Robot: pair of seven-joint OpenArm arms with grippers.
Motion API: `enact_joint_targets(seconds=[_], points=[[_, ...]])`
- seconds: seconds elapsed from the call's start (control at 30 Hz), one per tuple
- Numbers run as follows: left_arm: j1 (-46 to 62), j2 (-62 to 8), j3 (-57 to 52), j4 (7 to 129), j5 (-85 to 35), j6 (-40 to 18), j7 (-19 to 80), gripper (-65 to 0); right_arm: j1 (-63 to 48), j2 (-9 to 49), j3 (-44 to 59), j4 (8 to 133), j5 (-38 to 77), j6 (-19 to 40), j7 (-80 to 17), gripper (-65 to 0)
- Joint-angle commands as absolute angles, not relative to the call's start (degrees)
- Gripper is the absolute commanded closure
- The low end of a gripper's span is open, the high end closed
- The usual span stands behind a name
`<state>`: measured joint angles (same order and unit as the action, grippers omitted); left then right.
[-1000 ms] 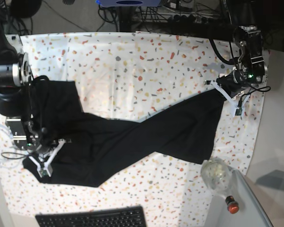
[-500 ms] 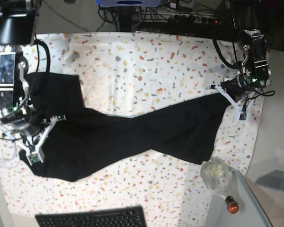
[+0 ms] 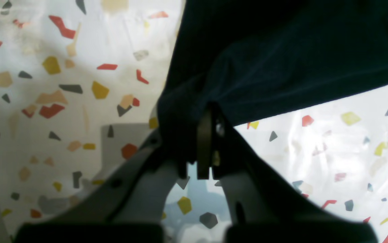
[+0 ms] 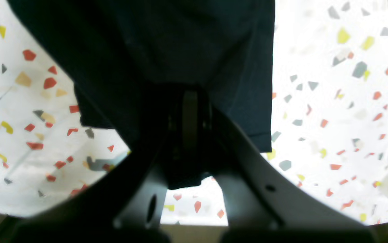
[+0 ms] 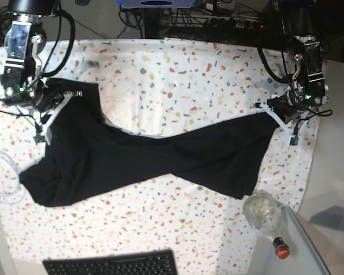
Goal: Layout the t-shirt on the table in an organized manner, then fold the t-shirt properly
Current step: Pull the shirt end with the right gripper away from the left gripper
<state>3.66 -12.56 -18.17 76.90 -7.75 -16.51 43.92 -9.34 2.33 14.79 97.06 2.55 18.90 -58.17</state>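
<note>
While the shirt lies stretched across the table with a twist pinching its middle, the step in hand looks like the spreading-out. Doing it well would mean drawing the two held edges apart evenly and keeping the cloth low, so the twist works out flat rather than dragging into a rope. The wide end sits on the base view's left, the narrower end on its right, both partly on the cover. The left gripper is clamped tight on a bunched edge, fabric wrapping over both fingertips. The right gripper is likewise closed on cloth, a hem corner hanging just beside it and a fold drooping below the jaws.
</note>
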Motion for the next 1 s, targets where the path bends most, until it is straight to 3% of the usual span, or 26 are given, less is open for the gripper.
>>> enact_joint_targets(seconds=[0.0,0.03,0.1,0.17,0.33,0.47,0.57,0.7,0.97], points=[[2.68,-13.32,-18.33,77.76,-7.96,-16.31,42.95,0.0,-8.75,2.68,14.81,99.21,2.86,20.97,-57.63,0.0],[2.68,-13.32,-18.33,77.76,-7.96,-16.31,42.95,0.0,-8.75,2.68,15.16,100.0,2.86,23.52,-58.07,-2.1],[2.68,-13.32,-18.33,77.76,-7.96,-16.31,42.95,0.0,-8.66,2.68,15.43,101.85,2.86,27.38,-58.15,-16.4],[2.68,-13.32,-18.33,77.76,-7.96,-16.31,42.95,0.0,-8.48,2.42,18.77,104.66,2.86,29.05,-56.75,-23.9],[3.21,-13.67,-18.33,77.76,-7.96,-16.31,42.95,0.0,-1.01,3.03,26.86,103.96,2.77,29.49,-52.97,-27.5],[3.21,-14.29,-18.33,77.85,-7.96,-16.31,42.95,0.0,9.19,6.55,27.38,87.25,2.86,29.85,-52.53,-35.3],[3.21,-14.37,-18.33,77.93,-7.96,-16.31,42.95,0.0,14.37,8.4,27.47,75.65,2.86,33.98,-50.86,-43.8],[3.21,-14.37,-18.33,77.76,-7.96,-16.31,42.95,0.0,15.78,8.84,27.47,67.3,2.86,39.25,-46.9,-45.2],[3.21,-14.37,-18.33,77.76,-7.96,-16.31,42.95,0.0,14.81,8.92,27.47,61.41,2.86,39.34,-39.96,-45.2]])
